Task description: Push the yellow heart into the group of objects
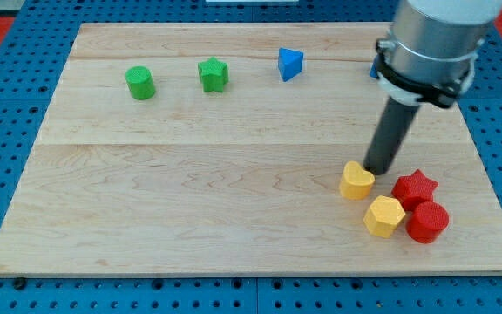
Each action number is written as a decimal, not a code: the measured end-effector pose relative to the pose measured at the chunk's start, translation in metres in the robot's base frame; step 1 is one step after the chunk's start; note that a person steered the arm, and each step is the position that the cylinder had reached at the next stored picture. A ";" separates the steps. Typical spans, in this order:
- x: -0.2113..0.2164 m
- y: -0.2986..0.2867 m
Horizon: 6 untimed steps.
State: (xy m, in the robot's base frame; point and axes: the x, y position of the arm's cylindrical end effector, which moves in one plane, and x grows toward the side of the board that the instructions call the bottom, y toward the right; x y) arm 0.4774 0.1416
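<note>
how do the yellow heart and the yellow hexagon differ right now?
Shape: the yellow heart has a notched, lobed outline; the yellow hexagon is flat-sided.
Position: the heart sits up and to the view's left of the hexagon, which lies nearer the view's bottom.
Neighbours: the hexagon is right up against the red cylinder; the heart sits off the red blocks, with my tip just at its upper right.
Shared: same yellow, similar size, both on the wooden board.
</note>
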 end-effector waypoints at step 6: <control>0.021 -0.009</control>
State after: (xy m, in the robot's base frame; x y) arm 0.4986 0.1324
